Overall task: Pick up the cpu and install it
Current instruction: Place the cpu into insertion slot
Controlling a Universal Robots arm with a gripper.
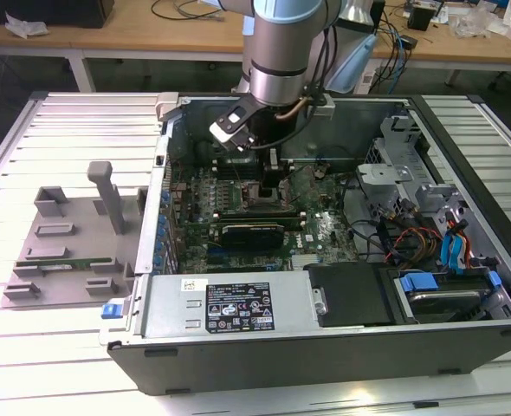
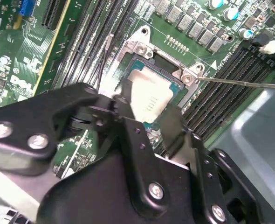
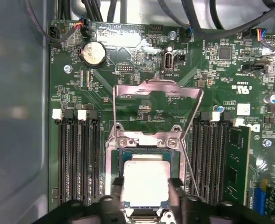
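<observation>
End effector [image 2: 147,111] vertical, partly open at cpu [image 3: 145,179]

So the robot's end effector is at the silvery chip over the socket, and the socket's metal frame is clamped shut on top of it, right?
No. The end effector is at the cpu over the socket, but the metal frame is swung open, standing up off the chip, not clamped shut. The first wrist view shows it.

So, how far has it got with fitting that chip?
Setting down looks done: the pincer no longer grips the cpu, right at the motherboard's socket. I cannot tell if it is fully seated. The metal socket frame stands open, not yet closed over it.
</observation>
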